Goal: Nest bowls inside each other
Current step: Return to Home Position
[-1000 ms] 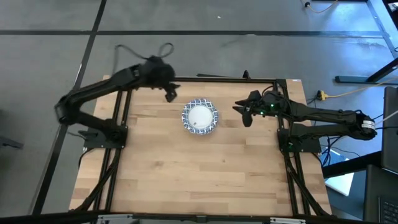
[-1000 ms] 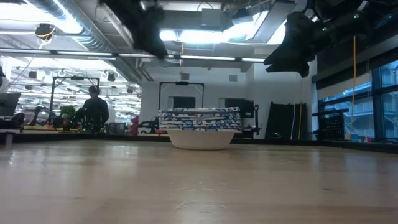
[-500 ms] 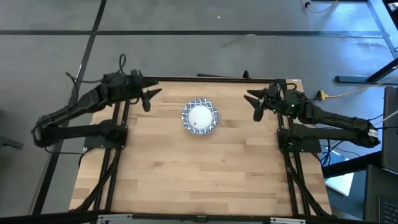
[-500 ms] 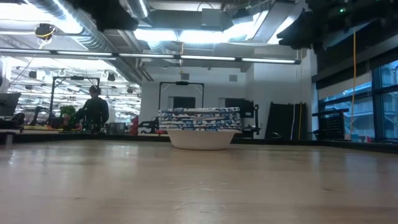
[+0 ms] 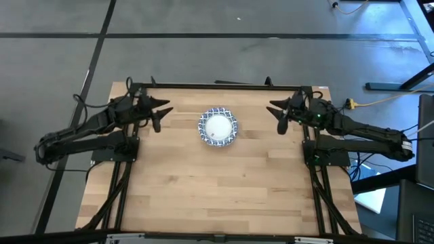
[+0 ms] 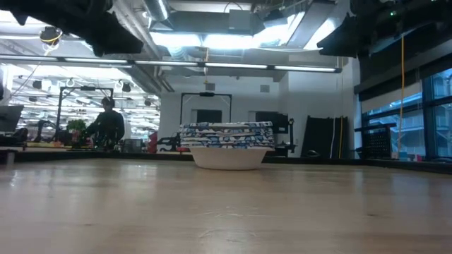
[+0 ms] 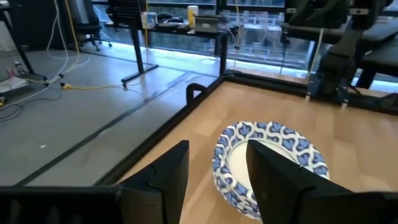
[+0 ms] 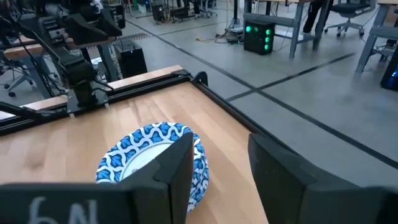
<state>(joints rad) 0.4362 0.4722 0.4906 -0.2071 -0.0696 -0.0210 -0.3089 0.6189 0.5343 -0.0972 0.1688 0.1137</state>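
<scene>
The bowls (image 5: 218, 127) sit nested in one stack on the table's far middle; the blue-and-white rims are layered above a white base in the low view (image 6: 226, 144). The stack also appears in the left wrist view (image 7: 270, 163) and the right wrist view (image 8: 155, 158). My left gripper (image 5: 157, 116) hovers open to the left of the stack, raised off the table. My right gripper (image 5: 279, 116) hovers open to its right, also raised. Neither touches the bowls.
A black frame rail (image 5: 217, 86) runs along the table's far edge, and arm mounts stand at both sides. Bare wood (image 5: 217, 190) stretches from the stack to the near edge. A person (image 6: 106, 123) sits far off in the room behind.
My left gripper has drawn back from beside the stack toward the table's left edge. My right gripper has pulled away from the stack toward the right edge. The stack of bowls has stayed where it was.
</scene>
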